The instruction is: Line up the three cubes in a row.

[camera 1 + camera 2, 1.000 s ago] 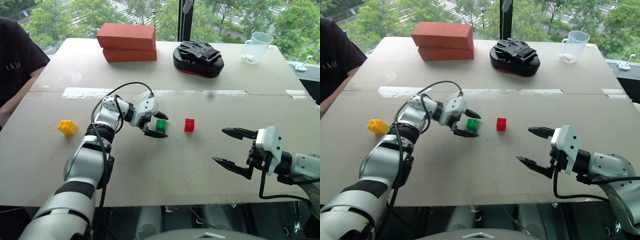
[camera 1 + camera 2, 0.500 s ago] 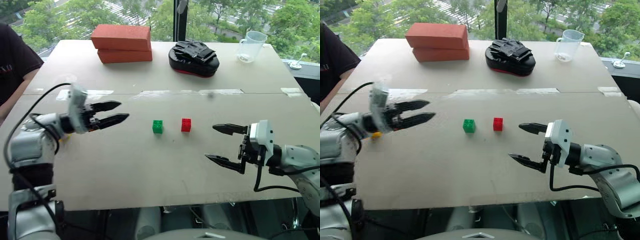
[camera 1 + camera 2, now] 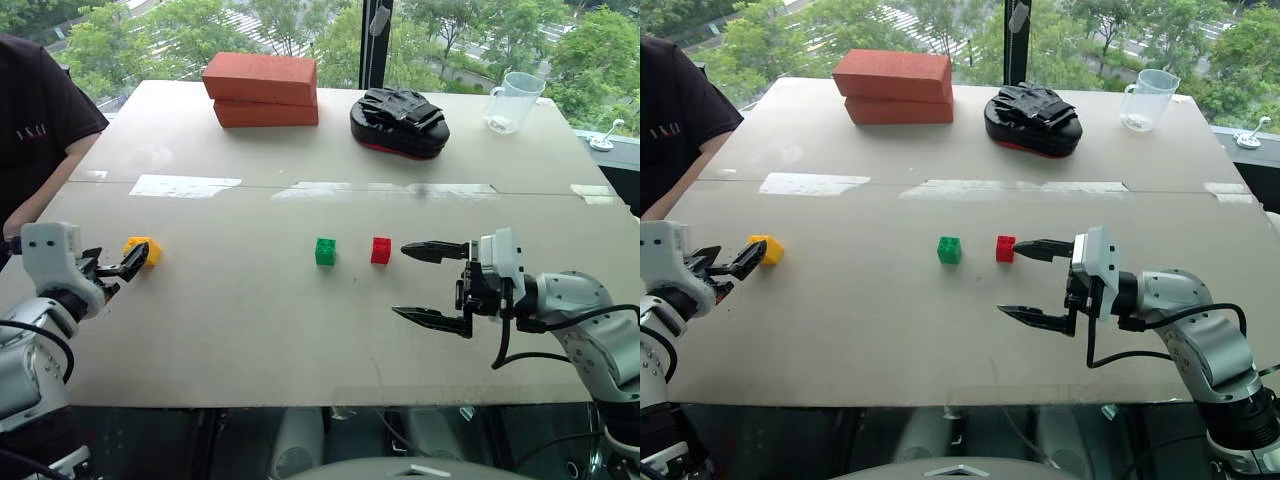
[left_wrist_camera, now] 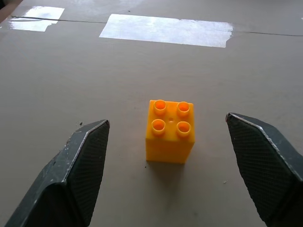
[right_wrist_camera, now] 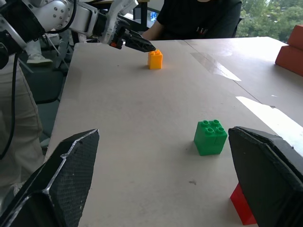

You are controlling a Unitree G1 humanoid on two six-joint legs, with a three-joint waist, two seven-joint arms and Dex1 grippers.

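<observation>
Head views: small green studded plastic cube (image 3: 325,251) and red studded plastic cube (image 3: 381,250) sit close together mid-table; the yellow studded plastic cube (image 3: 144,250) lies well apart on the left. Right gripper (image 3: 434,283) is spread wide, empty, beside red. Left wrist view: left gripper (image 4: 175,165), released, frames yellow. It looks light, rigid and slick; pinching its flat side walls seems best.

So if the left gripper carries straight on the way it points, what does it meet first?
Most likely the small yellow studded plastic block, centred ahead of the left gripper between its open jaws, not yet touched.
</observation>
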